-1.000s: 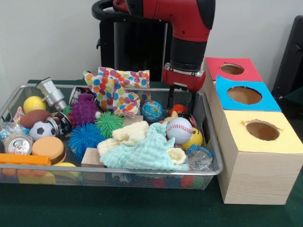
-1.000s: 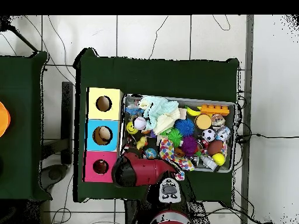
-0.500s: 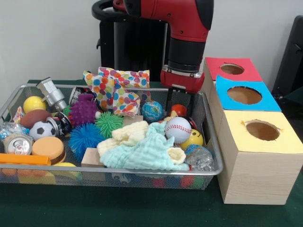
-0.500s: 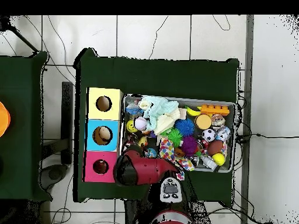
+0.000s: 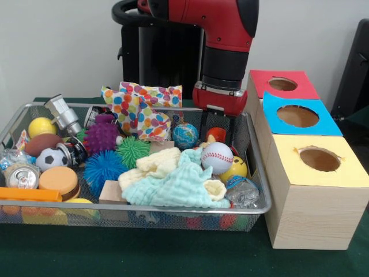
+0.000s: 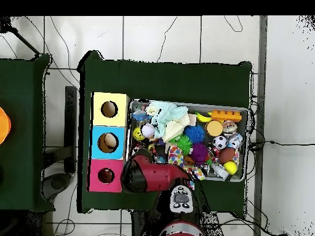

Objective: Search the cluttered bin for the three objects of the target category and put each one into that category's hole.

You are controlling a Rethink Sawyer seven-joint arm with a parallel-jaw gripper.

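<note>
End effector (image 5: 218, 128) lowered into the tray, orange toy (image 5: 217, 134) between fingers

From my console, the wide wire-mesh tray (image 5: 23, 112) sits left of three wood-grain boxes (image 5: 305, 213); the white stitched baseball (image 5: 218, 157) lies inside, behind the pale green muslin cloth (image 5: 173, 187).

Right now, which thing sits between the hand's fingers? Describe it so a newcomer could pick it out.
Start at the wire-mesh bin, far corner nearest the red-topped box. Under the red arm, the hand straddles a small orange-red toy. The globe ball beside it is blue; the baseball in front is white.
</note>
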